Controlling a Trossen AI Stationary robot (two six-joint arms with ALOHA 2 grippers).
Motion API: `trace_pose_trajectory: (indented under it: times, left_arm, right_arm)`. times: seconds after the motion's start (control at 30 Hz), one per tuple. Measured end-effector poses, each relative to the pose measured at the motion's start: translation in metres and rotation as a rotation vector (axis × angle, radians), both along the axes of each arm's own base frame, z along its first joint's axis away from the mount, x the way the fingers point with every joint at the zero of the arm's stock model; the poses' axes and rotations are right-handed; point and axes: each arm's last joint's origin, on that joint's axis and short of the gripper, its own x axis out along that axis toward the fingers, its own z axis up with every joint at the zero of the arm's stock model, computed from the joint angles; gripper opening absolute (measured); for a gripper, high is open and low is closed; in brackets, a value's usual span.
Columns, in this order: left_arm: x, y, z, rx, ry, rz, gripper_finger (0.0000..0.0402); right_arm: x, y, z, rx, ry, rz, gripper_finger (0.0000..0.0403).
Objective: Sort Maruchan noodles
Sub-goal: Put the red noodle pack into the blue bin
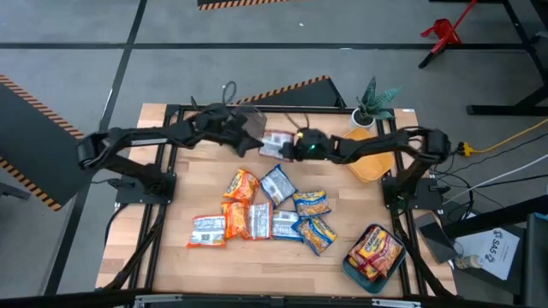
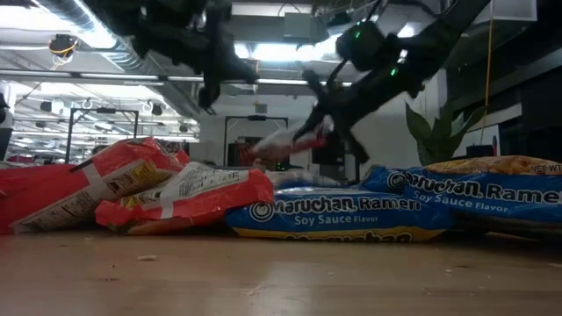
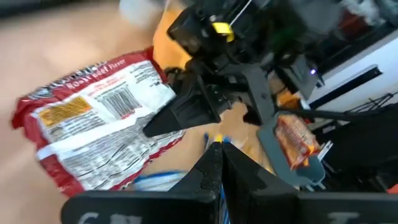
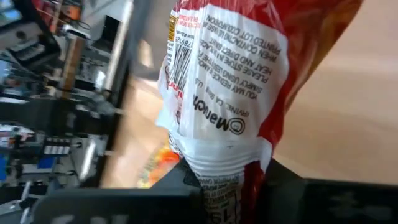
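Observation:
My right gripper (image 1: 291,147) reaches in from the table's right and is shut on a red-and-white Maruchan noodles packet (image 1: 276,144), which hangs in the air at the far middle of the table (image 2: 281,143). My left gripper (image 1: 253,128) hovers just left of that packet, raised, shut and empty; its closed fingertips (image 3: 219,152) point toward the right gripper. Several more packets, orange, blue and white, lie flat in a loose pile (image 1: 265,214) at the table's middle. In the low view they form a row (image 2: 334,211) on the wood. My right gripper pinches the packet's crimped end (image 4: 227,177) between its two fingers. The fingers come from the table's right, slanting downward. The packet sticks out beyond the fingers toward the table's left with its barcode side (image 3: 118,102) showing. It is lifted clear of the table.
A teal container (image 1: 353,267) with orange-red packets in it stands at the near right corner. A yellow container (image 1: 370,164) lies under the right arm. A small green plant (image 1: 374,101) stands at the far right. A black frame (image 1: 163,171) borders the table.

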Motion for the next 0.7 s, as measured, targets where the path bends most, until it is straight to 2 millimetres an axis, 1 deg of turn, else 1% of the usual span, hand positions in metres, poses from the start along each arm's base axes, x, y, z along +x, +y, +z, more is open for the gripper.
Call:
trace_pose_trajectory:
  times: [0.07,0.17,0.3,0.4,0.47,0.6,0.7]
  left_arm:
    - [-0.008,-0.003,0.014,0.076,-0.049,0.001,0.0]
    - [-0.019,-0.007,0.03,0.163,-0.103,0.033,0.0]
    - [-0.032,-0.012,0.046,0.219,-0.156,0.1,0.0]
    - [-0.039,-0.014,0.054,0.241,-0.183,0.134,0.0]
    - [-0.042,-0.015,0.057,0.248,-0.192,0.147,0.0]
    - [-0.043,-0.015,0.058,0.274,-0.187,0.147,0.0]
    - [-0.043,-0.015,0.057,0.285,-0.183,0.144,0.0]
  right_arm:
    - [-0.007,-0.001,0.017,-0.017,-0.031,0.016,0.0035]
    - [-0.022,0.005,0.043,-0.017,-0.049,0.056,0.0035]
    - [-0.048,0.025,0.077,-0.012,-0.052,0.121,0.0034]
    - [-0.07,0.048,0.097,0.03,-0.042,0.15,0.0034]
    - [-0.084,0.068,0.105,0.067,-0.023,0.157,0.0034]
    - [-0.106,0.111,0.112,0.166,0.013,0.199,0.0033]
    - [-0.117,0.145,0.114,0.274,0.028,0.273,0.0033]
